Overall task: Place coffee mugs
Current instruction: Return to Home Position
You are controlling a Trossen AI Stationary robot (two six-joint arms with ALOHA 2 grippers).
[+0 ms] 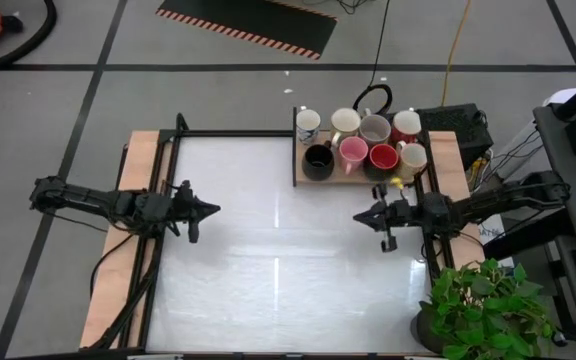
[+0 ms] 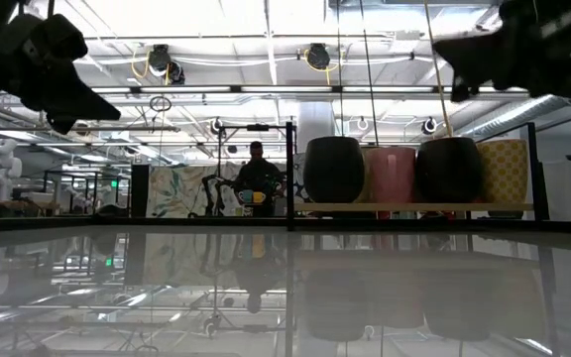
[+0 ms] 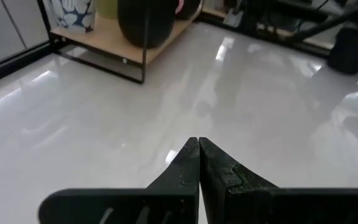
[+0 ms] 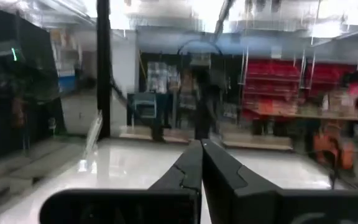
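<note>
Spanning the high view, one white table (image 1: 268,280) carries one wooden shelf (image 1: 340,179) at its edge near the right arm, and all eight mugs (image 1: 353,152) stand on it in two rows of four: three white or cream, two red, one grey, one pink, one black. Two arms hang over the bare table, the left gripper (image 1: 211,209) well apart from the shelf and the right gripper (image 1: 358,215) just in front of it, each with fingers (image 3: 188,168) pressed together on nothing. I judge the risk lies with the right arm: drawing back past the shelf's near corner, it could clip the cream mug (image 1: 413,156) there and tip it off.
</note>
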